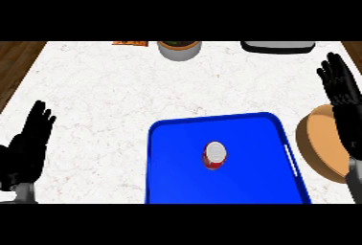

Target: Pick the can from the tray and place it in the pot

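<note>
A red can (215, 155) with a silver top stands upright near the middle of the blue tray (176, 162). To the tray's right sits a tan round pot (318, 143), partly covered by my right hand (343, 93). That hand is open, fingers straight and pointing up, raised over the pot's far side and well to the right of the can. My left hand (28, 139) rests open at the lower left of the counter, fingers up, far from the tray.
At the counter's far edge stand a grey bowl (179, 49) with brown contents, a dark flat appliance (278, 46) and an orange item (130, 43). The white marble counter (99, 86) stretches between my left hand and the tray. Wooden floor shows past both side edges.
</note>
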`<state>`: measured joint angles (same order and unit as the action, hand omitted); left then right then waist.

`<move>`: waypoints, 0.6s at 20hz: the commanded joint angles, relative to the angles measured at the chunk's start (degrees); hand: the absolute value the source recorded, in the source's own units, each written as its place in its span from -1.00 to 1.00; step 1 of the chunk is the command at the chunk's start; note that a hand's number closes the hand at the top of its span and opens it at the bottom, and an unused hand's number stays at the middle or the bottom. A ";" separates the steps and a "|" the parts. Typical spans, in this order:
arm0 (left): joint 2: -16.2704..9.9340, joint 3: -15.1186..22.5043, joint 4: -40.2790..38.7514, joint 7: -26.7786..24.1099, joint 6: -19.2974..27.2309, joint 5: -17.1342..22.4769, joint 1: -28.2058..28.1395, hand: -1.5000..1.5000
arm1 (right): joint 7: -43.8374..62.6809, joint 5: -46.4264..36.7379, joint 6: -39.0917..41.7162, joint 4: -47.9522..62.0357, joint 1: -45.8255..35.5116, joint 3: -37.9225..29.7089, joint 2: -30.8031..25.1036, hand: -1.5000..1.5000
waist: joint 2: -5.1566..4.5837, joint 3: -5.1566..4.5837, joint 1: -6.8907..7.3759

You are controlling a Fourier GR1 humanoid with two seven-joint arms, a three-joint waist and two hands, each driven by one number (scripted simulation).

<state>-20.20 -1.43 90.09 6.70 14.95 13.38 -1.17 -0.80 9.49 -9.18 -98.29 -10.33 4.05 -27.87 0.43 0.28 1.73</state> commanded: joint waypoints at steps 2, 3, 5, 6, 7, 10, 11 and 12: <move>0.60 -0.45 1.22 -3.46 -0.22 -1.26 3.32 0.00 | -4.36 8.38 10.53 4.10 -4.20 -2.07 0.24 1.00 | -0.57 -0.23 -1.15; 0.04 -0.71 1.96 -2.43 -1.08 -0.04 6.27 0.00 | -2.21 11.64 14.30 2.48 -6.43 -2.14 -1.47 1.00 | -0.57 -0.23 -1.22; 0.42 -0.77 1.72 -5.83 -1.77 -0.17 10.22 0.00 | -2.25 18.51 20.57 1.25 -7.38 -2.42 -1.56 1.00 | -0.67 -0.23 -1.84; 0.33 -0.29 3.43 -5.96 -1.98 -0.20 12.77 0.00 | -3.24 20.94 24.25 1.55 -7.72 -2.06 -1.93 1.00 | -0.70 -0.14 -1.96; 1.02 0.96 3.25 -4.44 -2.05 -0.06 9.32 0.00 | -2.89 -6.71 18.37 0.77 -6.70 -0.26 -18.79 1.00 | -0.03 -1.63 -3.78; 1.71 1.70 1.26 -2.73 -2.84 0.17 15.97 0.00 | -15.43 -7.16 11.57 11.54 0.60 -0.94 -6.18 -1.00 | -0.80 -0.17 -2.21; 2.53 1.10 -1.18 -5.28 -3.40 0.27 15.15 0.00 | -19.16 -8.41 14.46 11.18 1.28 -0.30 -8.04 -1.00 | -0.71 -0.22 -2.17; 1.56 -0.56 0.28 -4.80 -3.59 1.45 15.41 0.00 | -25.09 -10.28 14.60 10.29 3.60 1.34 -7.24 -1.00 | -0.65 -0.18 -2.12</move>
<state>-18.66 -0.85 90.98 2.21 12.25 13.75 11.38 -13.30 5.98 4.44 -90.65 -11.43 3.16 -35.23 -0.24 -0.02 -0.46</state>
